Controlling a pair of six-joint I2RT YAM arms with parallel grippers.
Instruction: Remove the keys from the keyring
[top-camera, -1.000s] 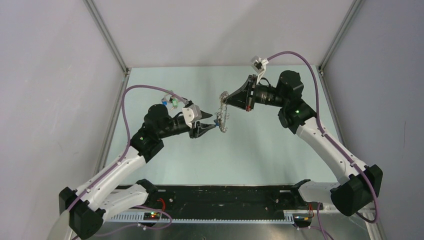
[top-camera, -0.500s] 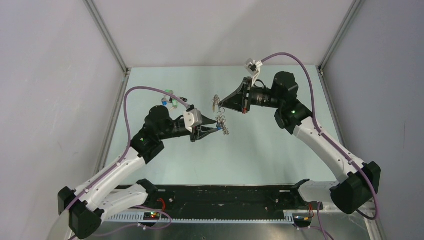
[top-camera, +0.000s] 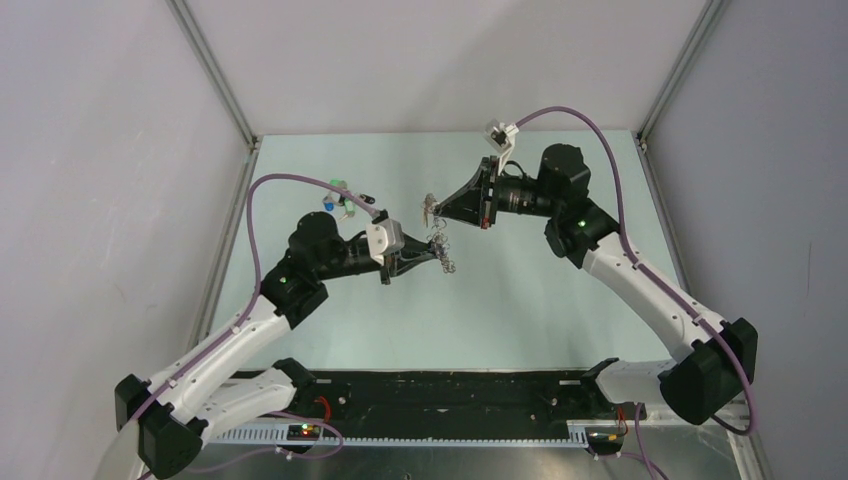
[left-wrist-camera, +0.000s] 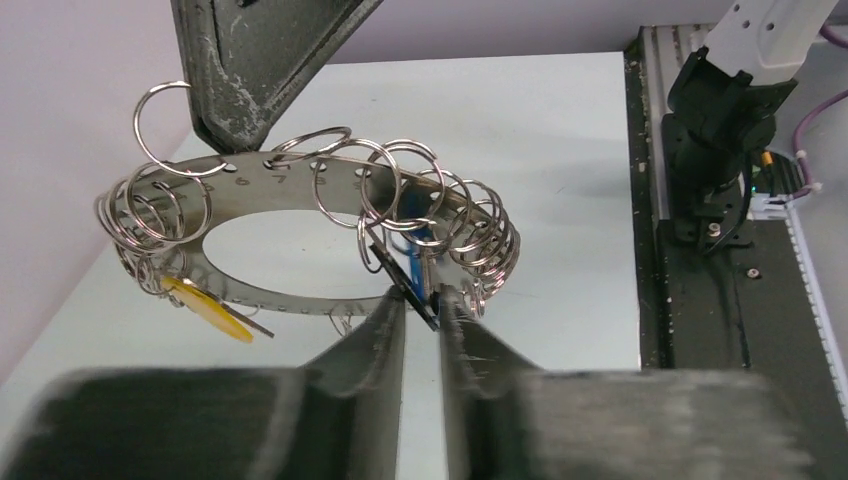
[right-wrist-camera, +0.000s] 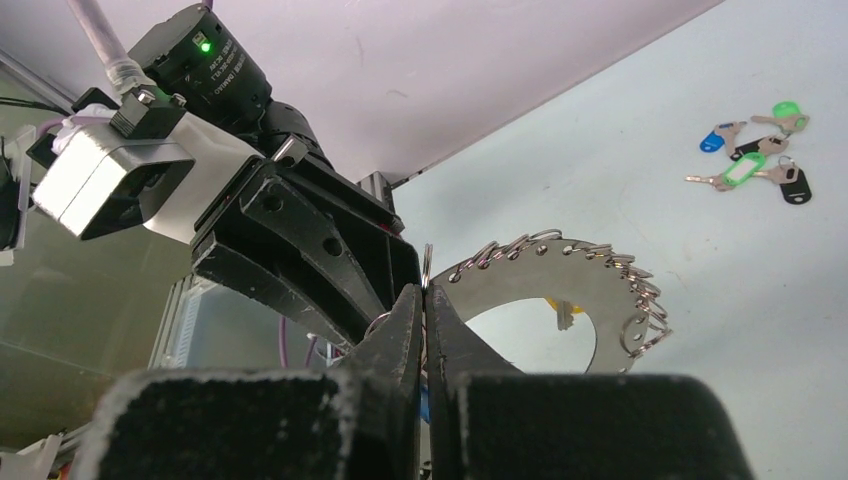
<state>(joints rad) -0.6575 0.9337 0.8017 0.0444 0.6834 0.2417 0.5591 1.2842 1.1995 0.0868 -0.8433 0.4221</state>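
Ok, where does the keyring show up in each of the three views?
Top external: keyring at centre, in the air between the arms, nearly edge-on.
Left wrist: keyring left of centre, just beyond the left pincer, which pinches a blue key.
Right wrist: keyring centre right, just past the right pincer.
Shared landmark: the right pincer clamped on the keyring's rim, in all three views.

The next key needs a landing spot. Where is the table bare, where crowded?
Bare: the table from under the keyring to the near black rail, and the far strip behind it. Crowded: far left, around the loose keys.
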